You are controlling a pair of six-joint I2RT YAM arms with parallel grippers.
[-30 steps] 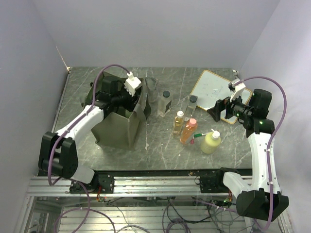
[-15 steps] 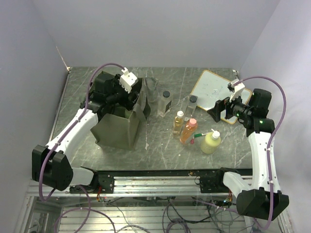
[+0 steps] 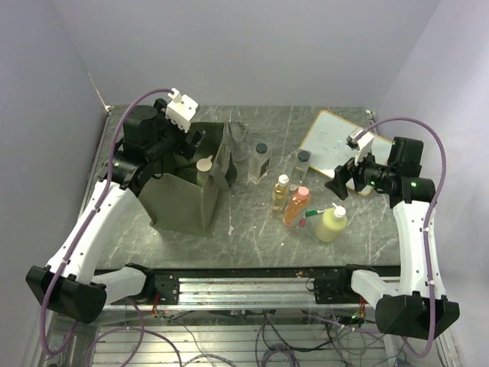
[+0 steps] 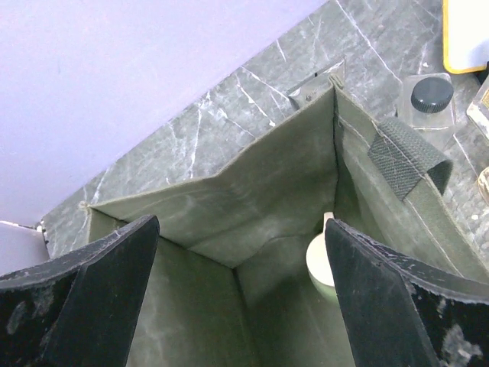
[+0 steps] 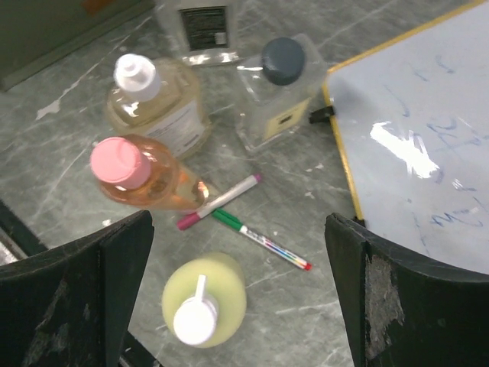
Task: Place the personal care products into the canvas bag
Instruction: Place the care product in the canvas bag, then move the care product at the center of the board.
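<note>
The olive canvas bag [image 3: 179, 202] stands open at the left. A pale bottle with a beige cap [image 3: 205, 164] stands inside it, and its cap shows in the left wrist view [image 4: 319, 258]. My left gripper [image 3: 191, 144] hangs open and empty over the bag's mouth [image 4: 241, 298]. To the right of the bag stand two clear dark-capped bottles [image 3: 260, 162] [image 3: 302, 164], an amber bottle [image 3: 281, 191], an orange bottle [image 3: 296, 205] and a yellow-green pump bottle [image 3: 332, 223]. My right gripper [image 3: 340, 183] is open and empty above the pump bottle [image 5: 205, 302].
A whiteboard [image 3: 332, 141] lies at the back right, under my right arm. Red and green marker pens [image 5: 260, 238] lie between the orange bottle [image 5: 130, 172] and the pump bottle. A clear container [image 3: 238, 140] stands just behind the bag's right wall.
My left gripper has lifted up and back to the left out of the bag, leaving the beige-capped bottle standing inside. My right gripper has shifted slightly towards the bottles.
</note>
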